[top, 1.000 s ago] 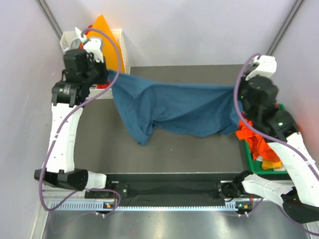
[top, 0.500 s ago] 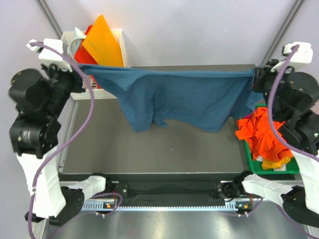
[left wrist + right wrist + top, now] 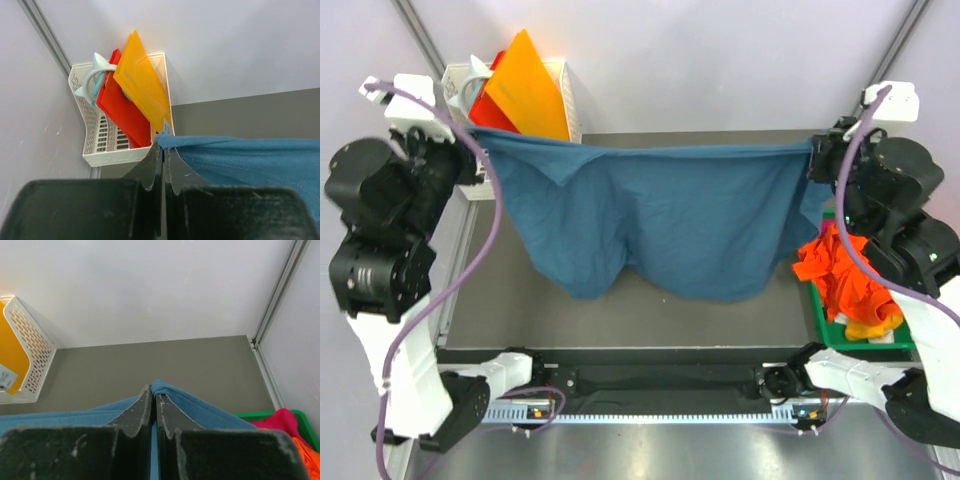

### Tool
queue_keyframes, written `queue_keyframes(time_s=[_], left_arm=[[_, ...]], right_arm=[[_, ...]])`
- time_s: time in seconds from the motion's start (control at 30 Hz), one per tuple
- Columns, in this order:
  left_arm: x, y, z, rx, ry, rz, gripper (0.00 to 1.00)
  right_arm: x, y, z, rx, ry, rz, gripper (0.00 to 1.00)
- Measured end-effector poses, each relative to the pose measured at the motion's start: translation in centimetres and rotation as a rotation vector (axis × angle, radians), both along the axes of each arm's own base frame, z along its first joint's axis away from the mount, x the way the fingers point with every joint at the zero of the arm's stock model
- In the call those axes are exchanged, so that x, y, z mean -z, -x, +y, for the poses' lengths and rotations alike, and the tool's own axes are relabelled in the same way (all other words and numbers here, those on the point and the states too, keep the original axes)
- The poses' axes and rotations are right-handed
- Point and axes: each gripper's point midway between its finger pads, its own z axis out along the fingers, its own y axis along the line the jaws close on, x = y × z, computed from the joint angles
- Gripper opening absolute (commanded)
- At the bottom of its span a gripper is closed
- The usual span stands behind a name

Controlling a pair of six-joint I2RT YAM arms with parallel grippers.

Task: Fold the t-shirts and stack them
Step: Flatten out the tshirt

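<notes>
Shirt: teal-blue t-shirt hangs stretched wide above the table.
Left gripper: clamped tight on one top corner.
Right gripper: pinched closed on the opposite corner.

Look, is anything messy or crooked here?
Yes. The blue shirt, pinched between the left gripper and right gripper, hangs with an uneven bottom edge and a fold near its left corner. Orange shirts sit crumpled in a heap, spilling over the green tray.

white basket holds an orange board, a red board, perhaps a pale ring.
</notes>
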Motion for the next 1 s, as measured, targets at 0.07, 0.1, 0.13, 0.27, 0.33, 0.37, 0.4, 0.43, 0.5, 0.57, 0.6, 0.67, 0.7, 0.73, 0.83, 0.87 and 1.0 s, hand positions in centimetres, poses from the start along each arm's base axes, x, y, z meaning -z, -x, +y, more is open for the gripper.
queue_keyframes(time_s=[0.07,0.1,0.13,0.27,0.33,0.37,0.4,0.43,0.5,0.57,0.6,0.67,0.7,0.73,0.83,0.87,1.0], left_arm=[[-0.2,-0.9,0.2,-0.018,-0.003,0.003,0.0],[-0.4,-1.5,0.3,-0.026,-0.005,0.005,0.0],[-0.7,-1.7,0.4,-0.031,-0.008,0.0,0.0],[-3.4,-0.1,0.6,-0.03,-0.004,-0.084,0.0],[-5.7,1.9,0.7,-0.022,0.008,-0.169,0.0],[-6.6,2.9,0.7,-0.016,0.012,-0.204,0.0],[-7.9,4.4,0.7,-0.008,0.018,-0.253,0.0],[-8.7,5.1,0.7,-0.002,0.022,-0.283,0.0],[-10.3,7.5,0.7,0.014,0.028,-0.355,0.0],[-11.4,9.3,0.8,0.025,0.032,-0.405,0.0],[-11.7,10.1,0.8,0.03,0.033,-0.424,0.0],[-12.0,10.6,0.7,0.037,0.033,-0.437,0.0],[-12.0,10.6,0.7,0.036,0.033,-0.437,0.0],[-11.7,10.1,0.7,0.034,0.031,-0.427,0.0],[-10.1,7.6,0.7,0.019,0.019,-0.36,0.0],[-9.4,6.4,0.6,0.013,0.012,-0.33,0.0],[-4.7,-1.4,0.2,-0.011,-0.033,-0.153,0.0]], right_arm=[[0.4,-0.7,0.4,0.003,0.01,0.014,0.0],[0.4,-0.8,0.4,0.003,0.013,0.015,0.0],[0.3,-0.7,0.3,0.005,0.016,0.011,0.0],[-3.1,0.6,-0.5,0.002,-0.008,-0.067,0.0],[-5.5,1.8,-1.1,-0.005,-0.04,-0.13,0.0],[-6.7,2.5,-1.4,-0.009,-0.058,-0.161,0.0],[-7.9,3.2,-1.7,-0.016,-0.07,-0.192,0.0],[-9.0,3.9,-2.0,-0.026,-0.081,-0.221,0.0],[-10.8,5.0,-2.4,-0.041,-0.099,-0.269,0.0],[-11.6,5.7,-2.4,-0.06,-0.107,-0.295,0.0],[-11.9,5.9,-2.4,-0.067,-0.109,-0.302,0.0],[-12.1,6.2,-2.4,-0.079,-0.112,-0.311,0.0],[-12.1,6.2,-2.3,-0.081,-0.111,-0.309,0.0],[-12.0,6.0,-2.2,-0.081,-0.109,-0.305,0.0],[-10.8,4.5,-1.5,-0.068,-0.088,-0.264,0.0],[-10.2,3.6,-1.1,-0.06,-0.079,-0.242,0.0],[-6.6,-1.4,0.7,-0.009,-0.014,-0.125,0.0]])
